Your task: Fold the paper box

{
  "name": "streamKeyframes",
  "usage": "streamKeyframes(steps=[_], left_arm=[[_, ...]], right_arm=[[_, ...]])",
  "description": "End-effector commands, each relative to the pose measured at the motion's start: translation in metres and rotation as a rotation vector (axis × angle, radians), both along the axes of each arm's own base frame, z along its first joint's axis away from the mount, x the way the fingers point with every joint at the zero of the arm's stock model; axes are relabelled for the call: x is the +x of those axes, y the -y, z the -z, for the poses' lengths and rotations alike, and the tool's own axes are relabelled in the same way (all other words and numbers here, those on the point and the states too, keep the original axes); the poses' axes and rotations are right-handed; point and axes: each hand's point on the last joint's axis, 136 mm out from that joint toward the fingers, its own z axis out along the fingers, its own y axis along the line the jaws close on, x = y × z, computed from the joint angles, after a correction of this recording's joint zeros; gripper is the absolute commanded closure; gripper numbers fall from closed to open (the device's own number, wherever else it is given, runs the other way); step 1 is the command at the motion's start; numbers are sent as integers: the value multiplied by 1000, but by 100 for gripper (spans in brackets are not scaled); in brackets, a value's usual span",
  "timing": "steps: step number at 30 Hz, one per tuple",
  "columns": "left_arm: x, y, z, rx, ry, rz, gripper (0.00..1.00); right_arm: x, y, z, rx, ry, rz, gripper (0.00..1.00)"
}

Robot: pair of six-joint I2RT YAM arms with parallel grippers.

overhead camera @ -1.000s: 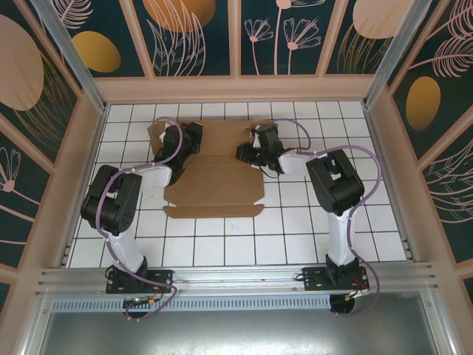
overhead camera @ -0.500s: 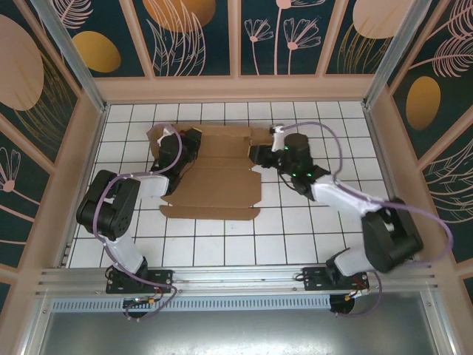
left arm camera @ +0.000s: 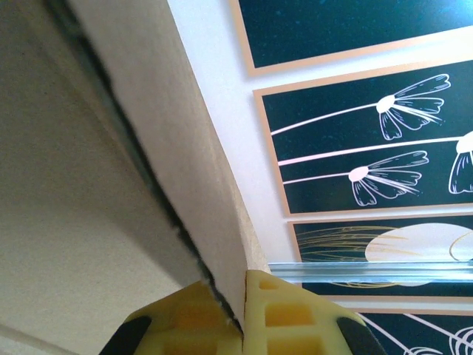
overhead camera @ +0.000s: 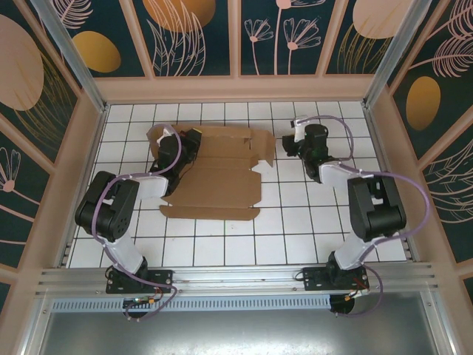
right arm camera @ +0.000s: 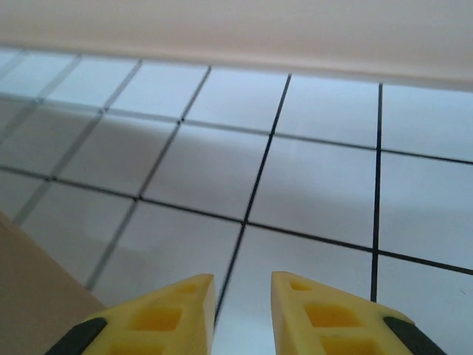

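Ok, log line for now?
left hand: shut on paper box edge | right hand: open, empty, over table | paper box: partly folded

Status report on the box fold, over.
Left gripper shut on a flap of the paper box. Right gripper open, empty, over tiles beside it. Nothing in the way.

Bright even light, soft shadows, possibly blurred close-ups.

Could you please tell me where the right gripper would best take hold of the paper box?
Probably the right side flap, approached from the right: its thin free edge faces the right gripper, while the left gripper pinches the opposite flap.
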Motion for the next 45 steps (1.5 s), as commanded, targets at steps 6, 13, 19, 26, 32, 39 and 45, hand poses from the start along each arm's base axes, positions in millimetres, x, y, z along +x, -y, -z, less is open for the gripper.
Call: streamKeyframes(steps=[6, 13, 19, 26, 32, 39, 45], left_arm=[[-9, 7, 21, 38, -54, 55, 100], [-10, 8, 14, 27, -42, 65, 100], [-10, 9, 15, 18, -47, 67, 100], [-11, 10, 18, 2, -56, 77, 100], [-12, 10, 18, 4, -57, 76, 100], [-11, 9, 18, 8, -59, 74, 100], [-14, 12, 16, -20, -63, 89, 100]], right_arm=[[-7, -58, -14, -72, 206, -359, 57], [-21, -86, -10, -139, 264, -523, 57], [-48, -112, -10, -129, 267, -654, 57], [-59, -127, -13, -107, 262, -672, 51], [-65, -130, -15, -90, 254, -681, 41], [-72, -135, -20, -63, 231, -713, 42], [-45, -131, -17, -108, 229, -564, 27]])
